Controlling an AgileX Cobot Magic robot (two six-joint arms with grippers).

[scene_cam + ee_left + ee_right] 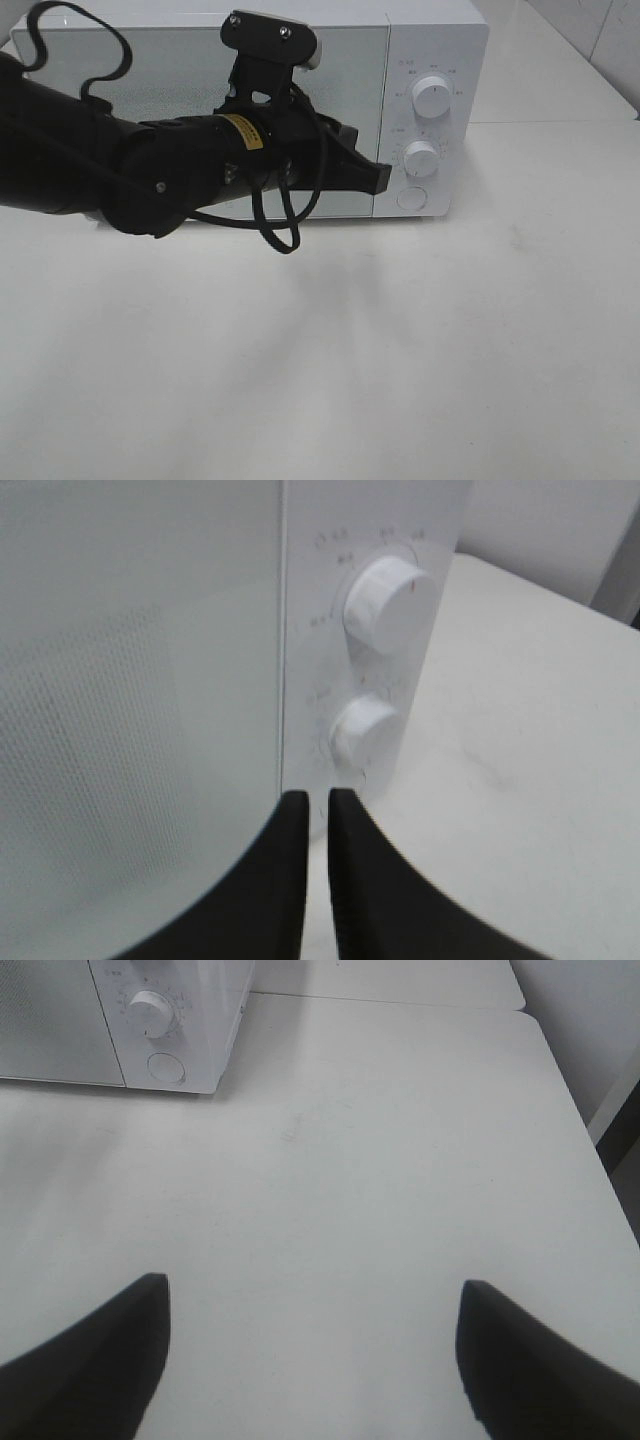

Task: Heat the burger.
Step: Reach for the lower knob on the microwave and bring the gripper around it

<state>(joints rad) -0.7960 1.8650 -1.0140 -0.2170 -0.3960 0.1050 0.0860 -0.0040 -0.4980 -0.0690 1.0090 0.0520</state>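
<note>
The burger is out of view. The white microwave [340,50] stands at the back with its door [150,70] closed. My left gripper [380,178] reaches across the door to its right edge, beside the lower knob [421,157]. In the left wrist view its black fingers [290,860] stand nearly together with only a thin slit and nothing between them, the gripper [318,802] just below the lower knob [364,730]. My right gripper [315,1295] hangs open over bare table, holding nothing, and is outside the exterior view.
The control panel carries an upper knob [432,96] and a round button [412,198] at its foot. The white table [400,350] spreads in front. Its right edge [570,1090] shows in the right wrist view, with the microwave [200,1020] far off.
</note>
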